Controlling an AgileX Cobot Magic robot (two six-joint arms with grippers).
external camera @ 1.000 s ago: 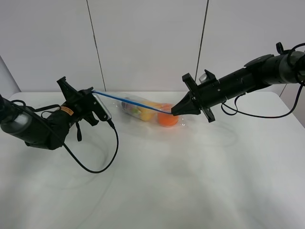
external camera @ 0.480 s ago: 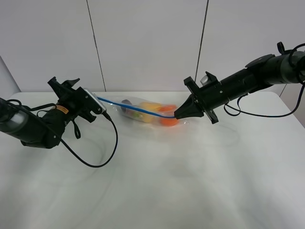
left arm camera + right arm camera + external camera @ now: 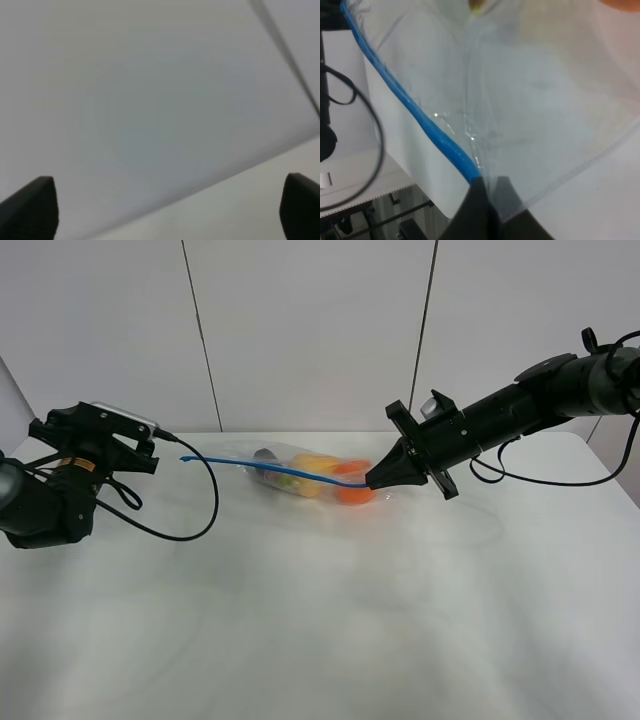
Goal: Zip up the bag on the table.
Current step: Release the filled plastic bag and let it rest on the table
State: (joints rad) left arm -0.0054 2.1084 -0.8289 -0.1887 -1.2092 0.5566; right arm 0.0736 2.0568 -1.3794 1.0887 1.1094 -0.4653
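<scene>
The clear bag (image 3: 305,475) lies at the back middle of the white table (image 3: 320,620), with an orange, a yellow pear and a dark eggplant inside. Its blue zipper strip (image 3: 270,470) runs from a free left end to my right gripper (image 3: 372,480). That gripper is shut on the strip's right end, as the right wrist view shows (image 3: 487,197), where the strip (image 3: 415,107) leads away from the fingertips. My left gripper (image 3: 95,435) is far left, clear of the bag. In the left wrist view (image 3: 170,210) it is wide open, empty and faces the wall.
A black cable (image 3: 195,515) from the left arm loops over the table left of the bag. Another cable (image 3: 545,480) hangs under the right arm. A grey panelled wall (image 3: 310,330) stands right behind the table.
My left gripper has let go of the strip's left end, opened and swung back to the far left. The strip's free end has dropped lower. The right gripper has held still.
</scene>
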